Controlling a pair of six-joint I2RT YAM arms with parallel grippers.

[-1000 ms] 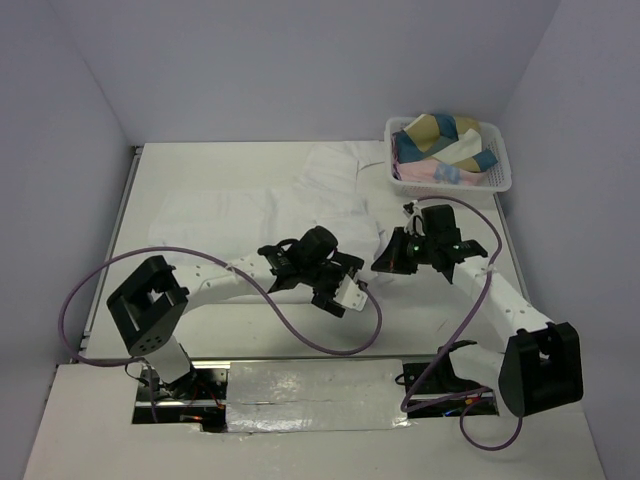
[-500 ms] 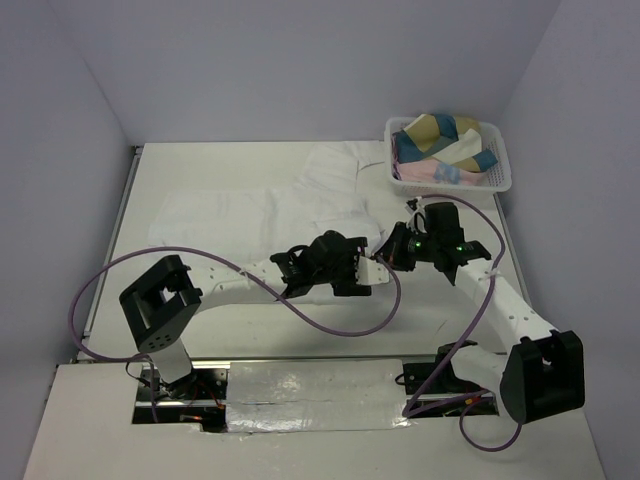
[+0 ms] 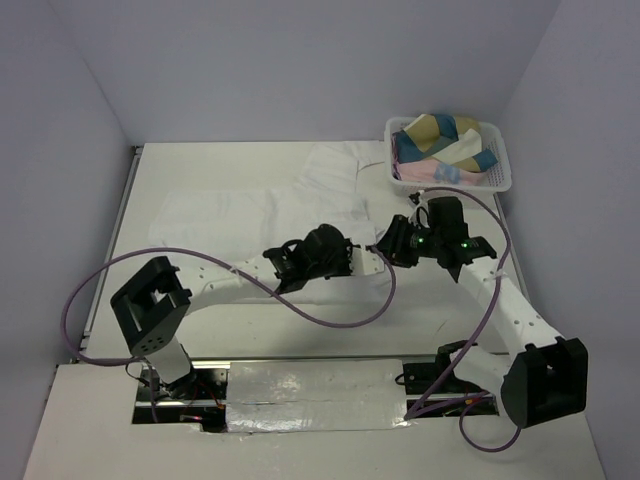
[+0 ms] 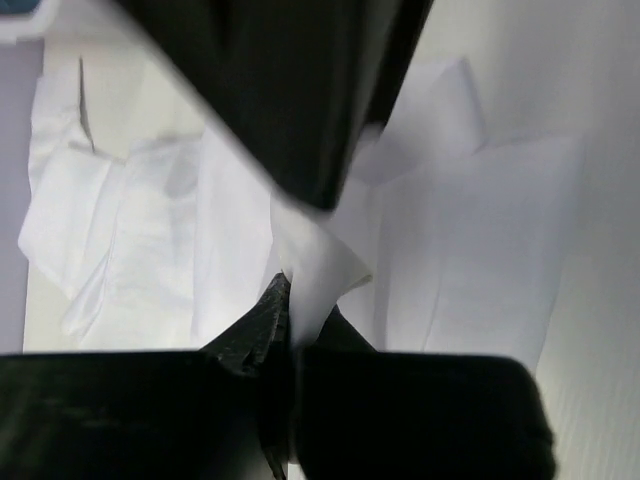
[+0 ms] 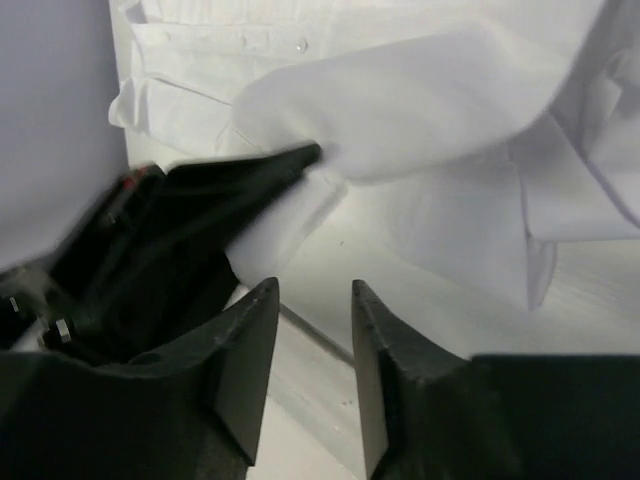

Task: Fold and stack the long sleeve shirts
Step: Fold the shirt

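A white long sleeve shirt (image 3: pixel 262 210) lies spread across the far middle of the table, and its folds show in the left wrist view (image 4: pixel 480 230). My left gripper (image 4: pixel 305 292) is shut on a lifted corner of this shirt. From above, the left gripper (image 3: pixel 368 262) sits just beside my right gripper (image 3: pixel 388 243), at the shirt's near right edge. The right gripper (image 5: pixel 313 288) stands open with only bare table between its fingers. Just ahead of it, the shirt (image 5: pixel 430 110) hangs from the left gripper's dark finger (image 5: pixel 215 200).
A white lattice basket (image 3: pixel 500 175) with coloured folded cloths stands at the far right corner, close behind the right arm. A purple cable (image 3: pixel 330 320) loops over the table near the left arm. Grey walls close in the table on three sides.
My left gripper swung forward to meet the right gripper and shut on the shirt corner. My right gripper, shut before, has opened and let that corner go.
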